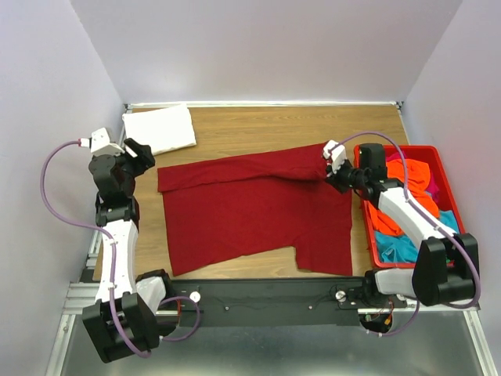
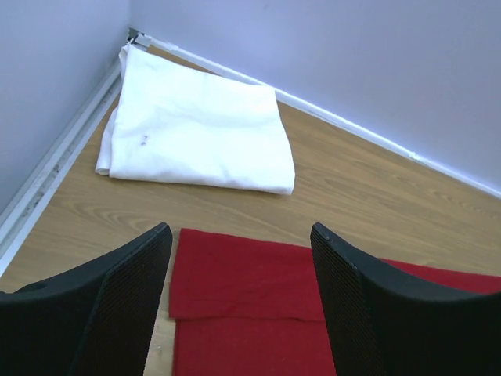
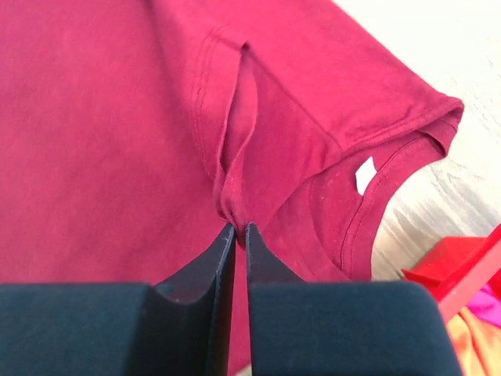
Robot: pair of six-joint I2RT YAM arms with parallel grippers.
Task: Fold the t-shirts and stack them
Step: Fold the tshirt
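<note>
The dark red t-shirt (image 1: 250, 210) lies spread on the wooden table; its far edge is folded over. My right gripper (image 3: 240, 227) is shut on a pinch of the dark red t-shirt (image 3: 117, 141) near its collar, at the shirt's right end (image 1: 333, 168). My left gripper (image 2: 241, 235) is open and empty, high up, to the left of the shirt's far left corner (image 2: 243, 282). In the top view it (image 1: 145, 160) sits at the shirt's left edge. A folded white t-shirt (image 1: 159, 129) lies in the far left corner; it also shows in the left wrist view (image 2: 196, 125).
A red plastic bin (image 1: 448, 196) stands at the right, holding orange (image 1: 407, 176), teal (image 1: 399, 249) and magenta (image 1: 427, 184) shirts. The bin's edge (image 3: 462, 266) shows close by in the right wrist view. Walls enclose the table on three sides.
</note>
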